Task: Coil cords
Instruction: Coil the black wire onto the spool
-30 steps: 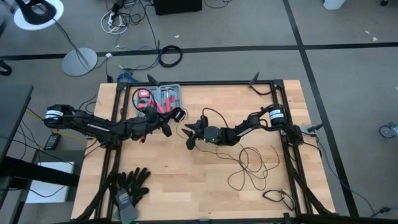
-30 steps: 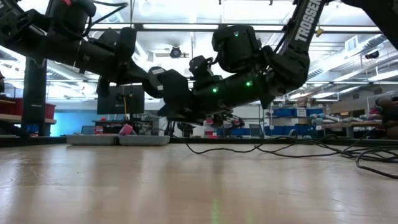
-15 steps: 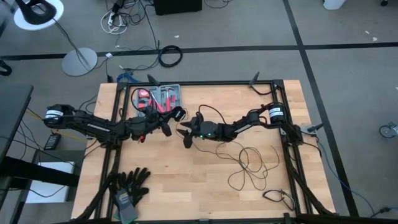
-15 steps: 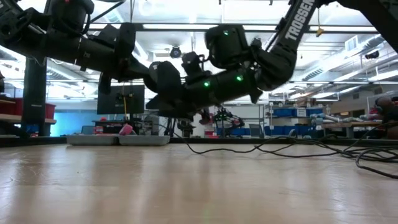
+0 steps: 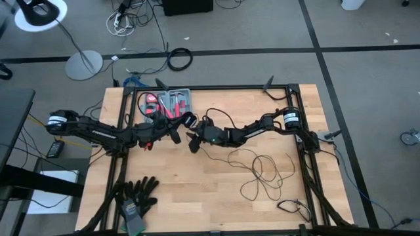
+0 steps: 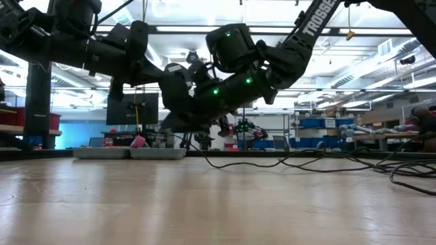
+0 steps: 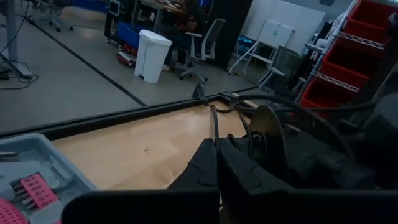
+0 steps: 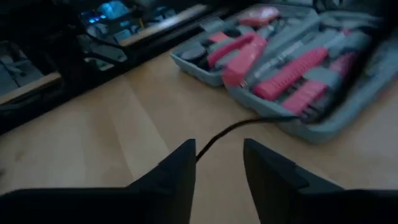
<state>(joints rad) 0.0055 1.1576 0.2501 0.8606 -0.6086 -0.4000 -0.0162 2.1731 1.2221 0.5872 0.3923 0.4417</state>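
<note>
Bare table (image 5: 190,190) near cords (image 5: 266,172)

Thin black cord (image 5: 262,172), pale wood-grain table (image 5: 197,196), grey tool tray (image 8: 323,118) with pink-red tools (image 8: 292,71), black gloves (image 5: 136,193)

**Right arm closes in on left at centre frame**

Seen from above, the right gripper (image 5: 192,142) has slid slightly left over the past second, staying just beside the left gripper (image 5: 177,135). In the low view its dark body has shifted left and slightly higher.
</note>
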